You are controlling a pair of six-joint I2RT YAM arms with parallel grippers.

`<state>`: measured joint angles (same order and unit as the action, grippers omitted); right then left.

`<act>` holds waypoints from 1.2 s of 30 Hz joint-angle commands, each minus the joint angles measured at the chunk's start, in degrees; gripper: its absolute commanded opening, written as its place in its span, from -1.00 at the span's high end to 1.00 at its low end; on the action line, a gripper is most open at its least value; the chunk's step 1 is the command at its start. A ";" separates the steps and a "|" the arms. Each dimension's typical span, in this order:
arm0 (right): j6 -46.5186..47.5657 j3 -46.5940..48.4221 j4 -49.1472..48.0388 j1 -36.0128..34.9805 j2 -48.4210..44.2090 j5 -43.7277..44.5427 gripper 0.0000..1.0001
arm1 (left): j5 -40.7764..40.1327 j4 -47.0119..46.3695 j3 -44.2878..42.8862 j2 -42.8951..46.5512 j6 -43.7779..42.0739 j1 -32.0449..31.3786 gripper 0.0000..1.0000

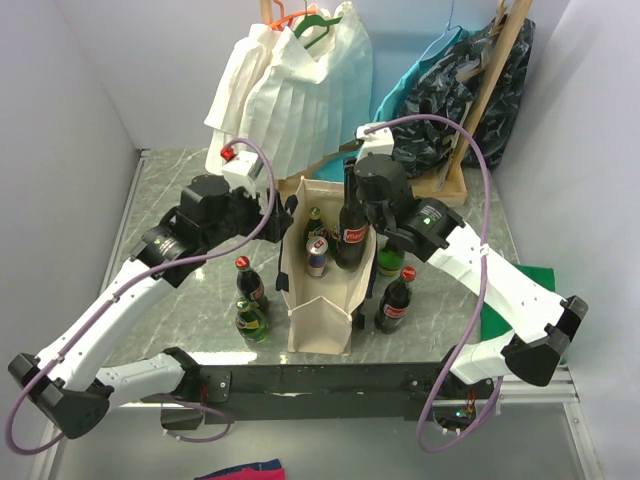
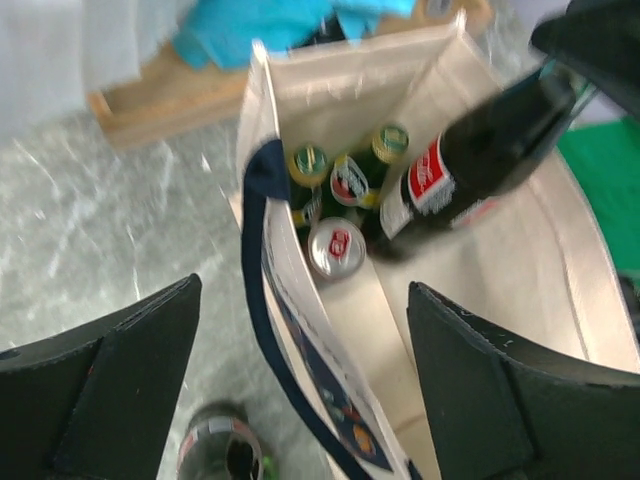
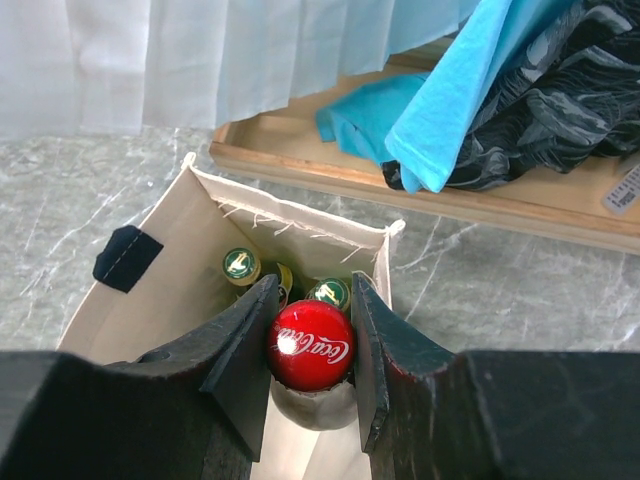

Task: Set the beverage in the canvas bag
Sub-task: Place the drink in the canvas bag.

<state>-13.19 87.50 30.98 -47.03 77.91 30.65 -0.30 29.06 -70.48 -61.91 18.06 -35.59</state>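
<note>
Cream canvas bag (image 1: pixel 318 318) upright near front edge of table (image 1: pixel 165 175), mouth open. Wooden tray (image 3: pixel 300 165) close behind. Bare marble at far left. Right gripper (image 3: pixel 310 348) clamped on red cap of cola bottle (image 1: pixel 350 232); bottle's lower part inside bag mouth. Left gripper (image 2: pixel 300 390) spread wide, holding nothing. Bag's left wall and navy handle (image 2: pixel 262 180) lie between its fingers; cannot tell whether they touch. Inside bag: one can (image 2: pixel 336 250), at least two green-capped bottles (image 3: pixel 240 263). Outside: four standing bottles (image 1: pixel 250 285), two each side.
</note>
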 commanded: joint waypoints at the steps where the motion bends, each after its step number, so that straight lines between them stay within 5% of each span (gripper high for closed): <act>1: -0.87 1.71 -15.34 -0.44 -3.64 4.33 1.00 | 5.04 4.42 2.00 -1.11 -0.40 0.17 -0.76; 23: 0.27 -10.24 -26.39 -0.52 -6.27 5.73 1.00 | 12.42 5.39 12.47 3.38 0.84 0.17 -0.19; 27: 1.15 -13.58 -29.40 -0.79 -7.68 6.26 1.00 | 12.25 6.01 11.86 2.76 0.39 0.17 0.07; 36: 2.29 -17.10 -30.89 -1.31 -8.65 7.05 1.00 | 11.02 6.10 10.19 1.79 -0.49 0.17 0.09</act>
<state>-13.34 68.55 14.02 -48.10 74.70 32.16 10.87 34.15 -58.17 -59.59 18.94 -35.55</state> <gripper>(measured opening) 0.397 0.459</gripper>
